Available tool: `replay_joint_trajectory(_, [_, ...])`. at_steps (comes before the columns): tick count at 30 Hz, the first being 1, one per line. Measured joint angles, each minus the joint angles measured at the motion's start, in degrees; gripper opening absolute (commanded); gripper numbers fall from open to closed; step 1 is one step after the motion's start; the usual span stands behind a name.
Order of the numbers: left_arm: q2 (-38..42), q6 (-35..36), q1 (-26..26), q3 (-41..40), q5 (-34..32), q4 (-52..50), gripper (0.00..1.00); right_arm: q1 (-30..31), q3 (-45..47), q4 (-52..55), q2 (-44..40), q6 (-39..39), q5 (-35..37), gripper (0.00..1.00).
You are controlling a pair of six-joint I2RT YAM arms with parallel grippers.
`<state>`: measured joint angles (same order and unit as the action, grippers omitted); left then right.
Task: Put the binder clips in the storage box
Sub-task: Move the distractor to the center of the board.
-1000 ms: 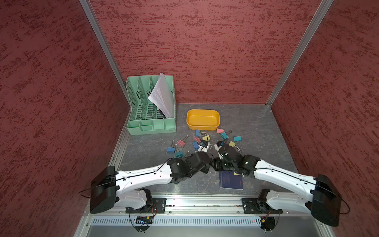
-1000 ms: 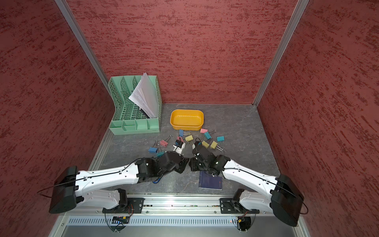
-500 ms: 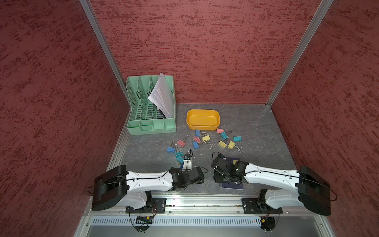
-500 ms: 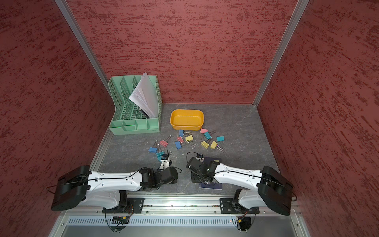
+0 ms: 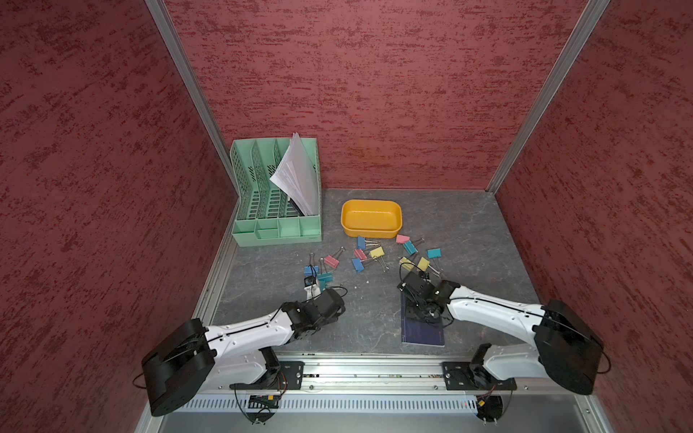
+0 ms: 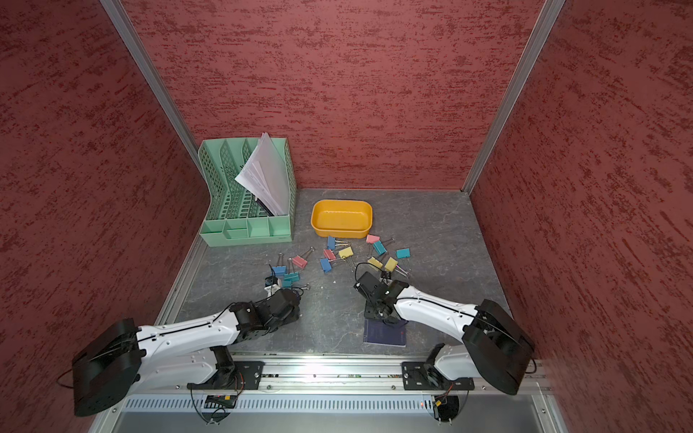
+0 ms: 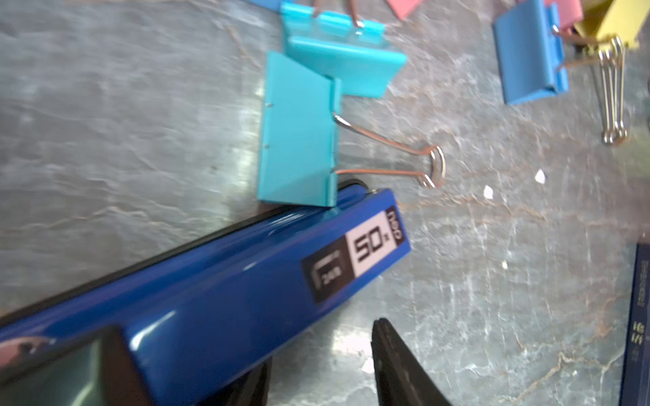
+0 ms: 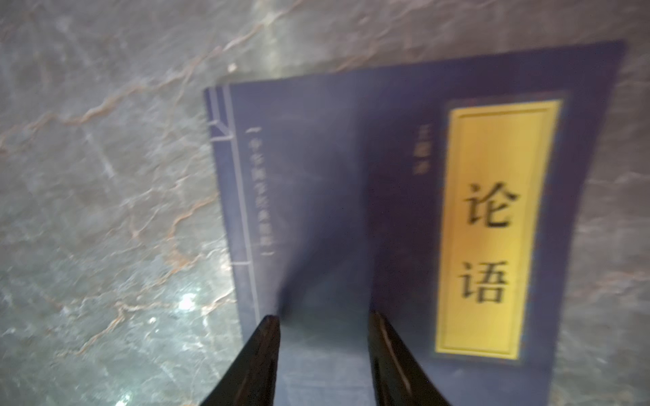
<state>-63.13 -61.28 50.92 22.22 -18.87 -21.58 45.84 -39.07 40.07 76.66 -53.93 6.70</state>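
Both arms have come down toward the counter since the earlier frame. Left tool stands partly open and empty beside the stapler. Right tool is likewise apart and empty over a book. Binder clips lie scattered on the counter, just on the robot's side of the box.

Thirteen binder clips, one storage box, one file organizer, one stapler, one book, two robot arms.
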Motion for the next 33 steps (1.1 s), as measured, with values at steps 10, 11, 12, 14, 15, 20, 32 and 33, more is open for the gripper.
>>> replay_joint_trajectory(10, [15.2, 0.9, -16.6, -6.6, 0.7, -5.8, 0.52, 8.3, -7.7, -2.3, -1.1, 2.1, -1.6, 0.46])
replay_joint_trajectory(11, [16.7, 1.1, -18.0, -7.1, 0.8, -6.3, 0.52, 9.4, -8.9, -3.6, 0.4, 2.0, -2.2, 0.46])
replay_joint_trajectory(12, [18.3, 1.4, -19.5, -7.5, 0.9, -7.0, 0.52, 10.8, -9.9, -5.4, 2.6, 1.7, -3.2, 0.46])
replay_joint_trajectory(14, [20.7, 1.8, -21.5, -8.0, 1.3, -8.3, 0.52, 12.4, -10.3, -7.9, 6.2, 0.7, -4.5, 0.45])
replay_joint_trajectory(15, [21.5, 2.0, -22.1, -8.0, 1.5, -8.6, 0.53, 12.9, -10.0, -8.7, 7.9, -0.1, -5.0, 0.46])
replay_joint_trajectory(20, [21.0, 3.7, -22.2, -8.0, 4.0, -7.0, 0.58, 13.1, -4.9, -8.7, 9.6, -4.6, -4.2, 0.45])
replay_joint_trajectory(32, [12.2, 4.1, -2.2, -2.8, 0.3, 2.3, 0.69, 3.7, 3.2, -2.1, -2.4, -10.7, 1.9, 0.49])
replay_joint_trajectory(33, [10.6, 4.1, -1.7, -2.5, 0.4, 3.7, 0.69, 2.1, 3.7, -1.8, -3.2, -10.6, 2.2, 0.50])
